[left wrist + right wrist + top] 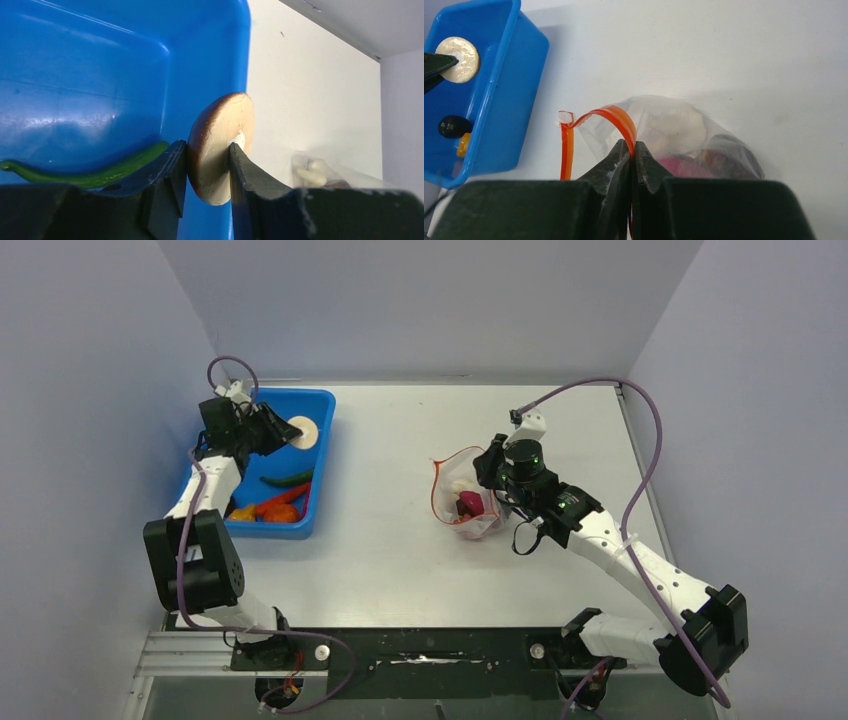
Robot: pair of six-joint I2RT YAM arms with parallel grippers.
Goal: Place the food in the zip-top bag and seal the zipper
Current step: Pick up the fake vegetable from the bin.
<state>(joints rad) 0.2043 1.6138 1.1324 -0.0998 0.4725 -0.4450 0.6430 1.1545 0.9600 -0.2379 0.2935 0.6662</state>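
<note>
My left gripper is shut on a round, flat, cream-and-brown food piece, held on edge above the blue bin; the same disc shows at the bin's far end. A green chilli and orange and red food pieces lie in the bin. The clear zip-top bag lies mid-table with its mouth open, holding pink, white and dark pieces. My right gripper is shut on the bag's red zipper strip, holding that edge of the mouth up.
The blue bin stands at the table's left by the side wall; a dark round piece lies in it. Grey walls close the back and both sides. The right arm's purple cable arcs over the table's right side.
</note>
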